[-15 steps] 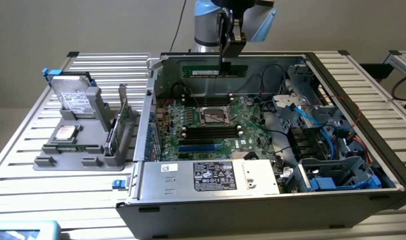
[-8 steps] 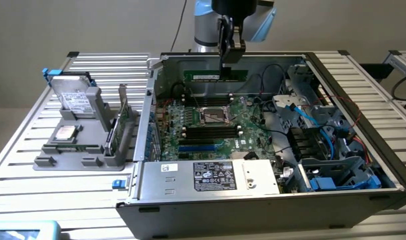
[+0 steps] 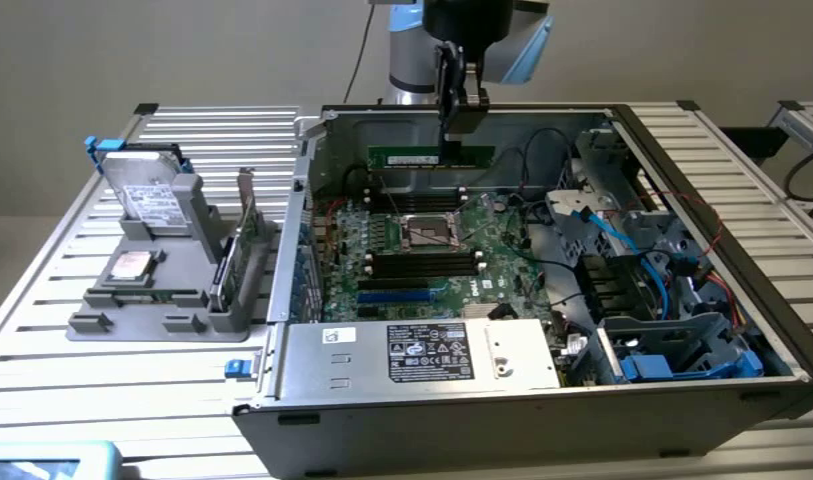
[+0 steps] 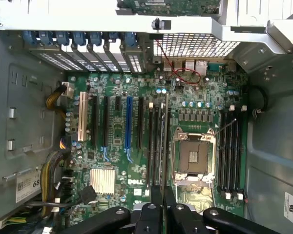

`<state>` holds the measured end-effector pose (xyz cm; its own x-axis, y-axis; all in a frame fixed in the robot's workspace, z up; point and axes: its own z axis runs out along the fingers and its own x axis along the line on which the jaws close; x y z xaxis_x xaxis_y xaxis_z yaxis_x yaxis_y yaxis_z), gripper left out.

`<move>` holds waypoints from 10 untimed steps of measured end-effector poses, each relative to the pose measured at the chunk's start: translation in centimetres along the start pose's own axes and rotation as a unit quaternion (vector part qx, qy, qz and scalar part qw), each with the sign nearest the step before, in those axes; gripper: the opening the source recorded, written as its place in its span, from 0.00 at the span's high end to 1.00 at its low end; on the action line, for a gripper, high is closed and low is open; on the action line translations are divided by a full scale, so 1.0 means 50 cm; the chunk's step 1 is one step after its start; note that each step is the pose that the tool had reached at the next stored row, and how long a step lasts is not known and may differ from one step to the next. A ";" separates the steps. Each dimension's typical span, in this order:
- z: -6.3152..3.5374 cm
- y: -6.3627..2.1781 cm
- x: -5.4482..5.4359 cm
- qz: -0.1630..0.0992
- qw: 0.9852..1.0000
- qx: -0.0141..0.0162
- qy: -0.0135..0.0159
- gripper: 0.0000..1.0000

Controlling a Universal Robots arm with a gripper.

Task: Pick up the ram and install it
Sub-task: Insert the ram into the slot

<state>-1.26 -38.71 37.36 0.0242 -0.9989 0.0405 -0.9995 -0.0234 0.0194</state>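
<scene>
Clamping ram (image 3: pixel 430 157), tool (image 3: pixel 457 135) over motherboard (image 3: pixel 513 250), inside open computer case (image 3: pixel 513 430)

The gripper (image 3: pixel 457 138) hides part of the ram (image 3: pixel 406 157), and the arm (image 3: pixel 403 60) runs off the top edge.

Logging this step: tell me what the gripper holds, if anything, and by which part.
The gripper holds the ram by its upper long edge, slightly toward the exterior view's right of its middle.
</scene>
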 end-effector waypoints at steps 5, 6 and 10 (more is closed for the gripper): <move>0.010 0.000 -0.003 0.000 1.000 0.003 0.000 0.86; 0.013 0.000 -0.003 0.000 1.000 0.004 0.000 0.86; 0.028 -0.001 -0.004 0.001 1.000 0.004 0.000 0.86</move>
<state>-1.26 -38.58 35.97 0.0231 -0.9989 0.0410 -0.9997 -0.0227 0.0104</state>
